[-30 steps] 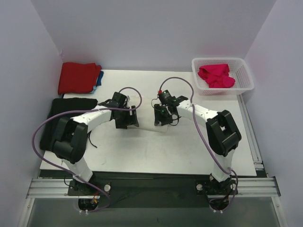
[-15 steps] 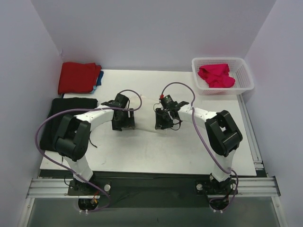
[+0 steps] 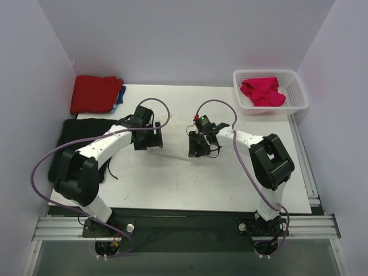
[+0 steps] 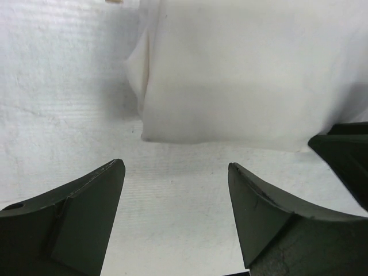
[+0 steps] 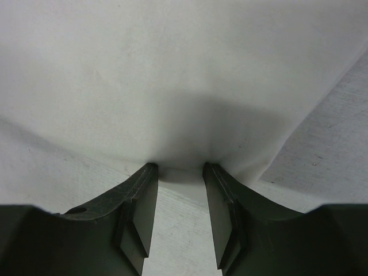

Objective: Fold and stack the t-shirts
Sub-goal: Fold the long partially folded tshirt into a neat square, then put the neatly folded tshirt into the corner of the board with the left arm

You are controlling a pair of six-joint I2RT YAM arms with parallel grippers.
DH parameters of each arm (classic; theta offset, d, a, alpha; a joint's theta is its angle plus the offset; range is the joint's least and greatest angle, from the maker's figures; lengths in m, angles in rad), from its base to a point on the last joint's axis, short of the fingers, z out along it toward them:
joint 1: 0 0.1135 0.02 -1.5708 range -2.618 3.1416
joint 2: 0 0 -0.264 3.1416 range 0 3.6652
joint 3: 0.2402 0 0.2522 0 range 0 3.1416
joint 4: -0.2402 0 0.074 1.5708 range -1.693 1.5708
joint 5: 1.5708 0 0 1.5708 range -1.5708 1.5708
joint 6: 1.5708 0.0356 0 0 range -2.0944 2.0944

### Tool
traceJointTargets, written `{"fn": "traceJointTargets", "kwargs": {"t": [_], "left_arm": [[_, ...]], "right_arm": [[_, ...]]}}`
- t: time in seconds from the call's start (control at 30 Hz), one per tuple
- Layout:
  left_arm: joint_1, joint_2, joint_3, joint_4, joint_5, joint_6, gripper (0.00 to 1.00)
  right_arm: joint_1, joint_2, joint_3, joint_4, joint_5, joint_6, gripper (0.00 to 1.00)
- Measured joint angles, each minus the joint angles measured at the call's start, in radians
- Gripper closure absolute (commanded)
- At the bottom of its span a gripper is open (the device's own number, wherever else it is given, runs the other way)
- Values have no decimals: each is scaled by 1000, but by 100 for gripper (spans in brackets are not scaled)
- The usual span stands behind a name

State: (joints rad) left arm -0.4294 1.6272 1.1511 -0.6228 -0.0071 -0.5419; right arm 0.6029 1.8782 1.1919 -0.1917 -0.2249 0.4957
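Left arm [image 3: 109,144] and right arm [image 3: 247,138] crook inward at mid-table [image 3: 190,178]: left gripper [image 4: 175,165] gaping beside the one cream t-shirt [image 4: 247,75], right gripper [image 5: 179,167] narrowed at its hem, grip unclear.

The cream-white shirt [image 4: 247,75] lies folded in a smooth, soft pad in the middle of the table [image 3: 190,184], its layers showing at one rounded corner. At the back left a red shirt [image 3: 96,94] sits folded flat on a blue shirt [image 3: 121,96] — only the blue edge shows. A pink shirt [image 3: 262,92] lies crumpled in the basket [image 3: 301,95] at the back right
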Motion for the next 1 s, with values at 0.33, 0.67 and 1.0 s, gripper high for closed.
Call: {"fn": "traceJointTargets", "kwargs": {"t": [0.33,0.67,1.0], "left_arm": [[0,98,24,33,-49,2,16],[-3,161,-29,19,-166,5,17],[-3,146,-19,-14,-174,8,16]], "right_arm": [[0,0,0,0,0,-3,61],[-7,-5,-13,13,-1,-10,62],[-10,-42,-57,35,2,-19,62]]}}
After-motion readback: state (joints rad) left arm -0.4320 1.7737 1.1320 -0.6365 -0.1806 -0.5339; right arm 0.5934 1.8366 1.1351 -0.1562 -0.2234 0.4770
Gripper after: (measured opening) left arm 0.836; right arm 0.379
